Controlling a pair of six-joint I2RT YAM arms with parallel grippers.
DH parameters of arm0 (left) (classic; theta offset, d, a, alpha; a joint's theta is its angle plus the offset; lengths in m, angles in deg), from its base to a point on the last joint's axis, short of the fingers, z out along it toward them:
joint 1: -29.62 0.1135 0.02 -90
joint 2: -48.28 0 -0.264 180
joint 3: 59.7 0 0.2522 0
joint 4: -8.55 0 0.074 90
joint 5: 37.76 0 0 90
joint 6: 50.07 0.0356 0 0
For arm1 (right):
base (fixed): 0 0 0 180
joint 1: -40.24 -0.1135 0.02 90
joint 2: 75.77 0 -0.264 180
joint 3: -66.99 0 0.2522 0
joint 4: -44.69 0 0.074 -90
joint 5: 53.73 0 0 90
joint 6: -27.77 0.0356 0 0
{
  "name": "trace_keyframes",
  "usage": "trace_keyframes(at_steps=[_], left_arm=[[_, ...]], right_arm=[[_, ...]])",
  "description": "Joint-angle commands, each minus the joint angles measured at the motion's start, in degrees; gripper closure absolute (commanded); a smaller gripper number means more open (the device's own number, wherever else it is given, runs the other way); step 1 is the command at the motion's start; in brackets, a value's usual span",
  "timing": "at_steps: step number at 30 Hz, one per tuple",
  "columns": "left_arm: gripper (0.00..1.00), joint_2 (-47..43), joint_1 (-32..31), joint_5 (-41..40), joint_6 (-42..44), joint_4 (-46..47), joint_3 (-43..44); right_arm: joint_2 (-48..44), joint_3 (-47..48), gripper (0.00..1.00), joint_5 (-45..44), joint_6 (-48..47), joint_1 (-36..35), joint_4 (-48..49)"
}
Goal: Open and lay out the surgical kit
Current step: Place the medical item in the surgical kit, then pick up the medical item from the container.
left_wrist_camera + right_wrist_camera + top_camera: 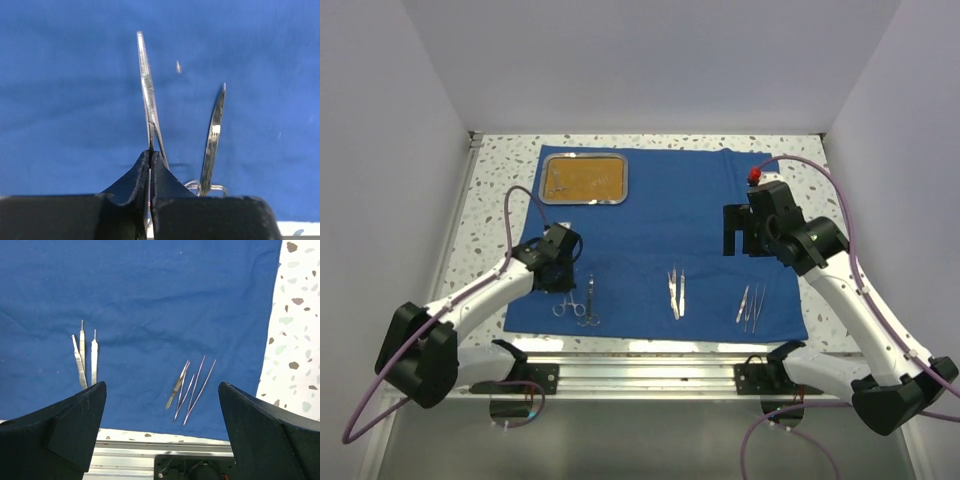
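Fingers (pixel 131 187) of the left gripper (pixel 151 154) are pressed together on the held forceps (pixel 146 95). Its slim serrated shaft points to 12 o'clock, and its handle is hidden behind the pads. A pair of scissors lies just beside it at 3 o'clock, with its rings partly covered by the gripper body. Both are at 7 o'clock on the blue cloth (pixel 670 215), which is spread flat on the speckled table (pixel 500 200). The steel tray (pixel 584 178) sits at 11 o'clock on the cloth. The scalpels (pixel 85 357) are bunched at 6 o'clock and the tweezers (pixel 191 389) are fanned at 5 o'clock. The right gripper (pixel 161 386) hangs over them with its fingers wide apart. An aluminium rail (pixel 650 375) borders the near edge.
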Motion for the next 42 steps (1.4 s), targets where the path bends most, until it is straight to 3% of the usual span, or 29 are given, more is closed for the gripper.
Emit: trace_keyframes(at_steps=[1,8,9,10,13,19,22,28,29,30,35,39,42], left_arm=[[1.00,-4.37,-3.97,-2.20,-8.02,2.16,-1.33],[1.00,-4.81,-7.58,-3.43,-11.11,1.55,-2.03],[0.94,-4.47,-7.67,-3.69,-11.11,1.20,-2.03],[0.79,-4.20,-7.67,-3.95,-11.11,0.67,-1.85],[0.51,-4.55,-7.67,-5.62,-10.76,-2.49,0.51],[0.38,-4.73,-7.67,-10.89,-7.16,-10.84,13.16],[0.32,-0.96,-7.06,-14.76,-1.46,-11.90,21.94],[0.40,15.29,6.29,-9.93,10.85,-4.62,36.62],[0.40,25.84,9.70,-9.85,14.95,-1.65,45.34],[0.40,25.95,9.73,-9.84,14.99,-1.62,48.04],[0.41,45.96,14.82,-6.95,17.80,-1.97,66.49],[0.42,59.50,17.54,-5.54,18.51,-5.91,87.29],[0.41,65.75,19.30,-4.75,18.34,-4.71,93.24]], right_arm=[[-2.16,-0.99,0.02,3.53,0.12,-0.49,1.81],[-3.83,-0.91,0.03,4.87,1.44,-0.57,0.85],[-4.00,-0.74,0.03,4.60,1.53,-0.57,0.67],[-4.62,-0.73,0.03,4.42,1.35,-0.49,0.49],[-5.58,-0.73,0.03,3.37,1.17,-0.57,-0.39],[-6.38,-0.73,0.03,1.44,1.44,-0.49,-1.53],[-6.56,-1.17,0.03,0.65,1.88,-0.49,-1.53],[-6.12,-0.91,0.02,-1.90,2.32,-0.49,-1.79],[-5.68,-0.30,0.02,-3.65,2.14,-0.40,-2.49],[-5.68,-0.29,0.02,-3.66,2.14,-0.40,-2.50],[-3.92,0.93,0.02,-6.12,1.97,-0.31,-3.37],[-1.12,2.69,0.02,-7.09,2.58,-0.40,-4.08],[0.47,3.75,0.02,-7.97,2.58,-0.40,-4.26]])
